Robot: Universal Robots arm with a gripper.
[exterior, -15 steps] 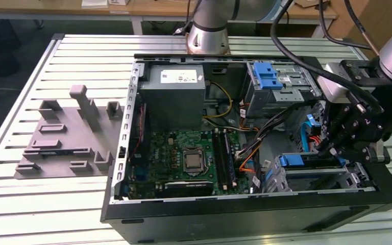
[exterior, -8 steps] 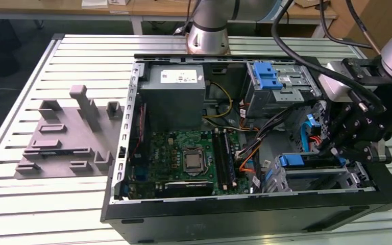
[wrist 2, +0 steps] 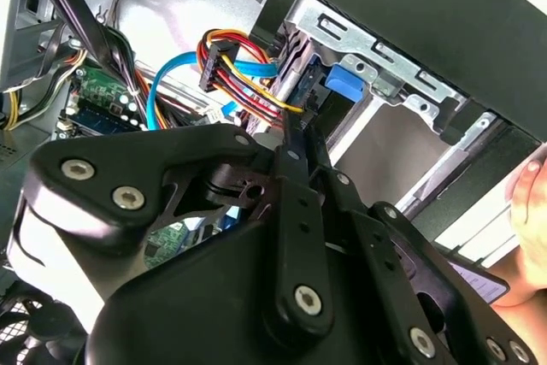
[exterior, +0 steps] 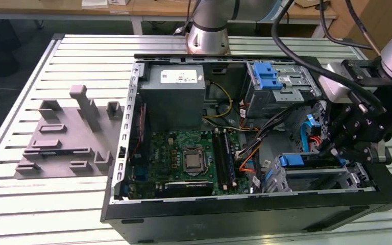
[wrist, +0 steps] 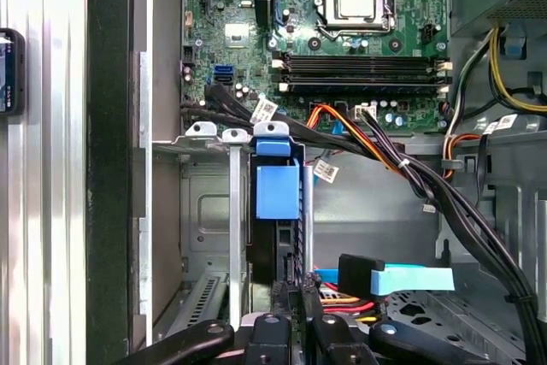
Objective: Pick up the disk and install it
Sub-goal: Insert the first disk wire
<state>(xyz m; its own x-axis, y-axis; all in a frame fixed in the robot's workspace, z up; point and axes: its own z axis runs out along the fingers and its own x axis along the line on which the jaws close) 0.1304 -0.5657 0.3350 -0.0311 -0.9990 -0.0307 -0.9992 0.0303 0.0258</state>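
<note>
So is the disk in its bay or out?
In: the disk stands edge-on between the bay's rails, gripper at its end.

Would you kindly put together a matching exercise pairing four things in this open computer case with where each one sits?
Things:
1. disk
2. gripper
3. power-supply box
4. processor

Places:
A. middle of the green motherboard
B. case's far corner, beside the arm's base
C. upright in the metal drive bay
D. above the drive bay, at the exterior view's right

Pairs: 1-C, 2-D, 3-B, 4-A

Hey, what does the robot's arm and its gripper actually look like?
The arm has silvery-grey tubular segments with black cables looped alongside. The gripper is matte black, built of angular linkage plates joined by round silver screws, seen in both wrist views.
</note>
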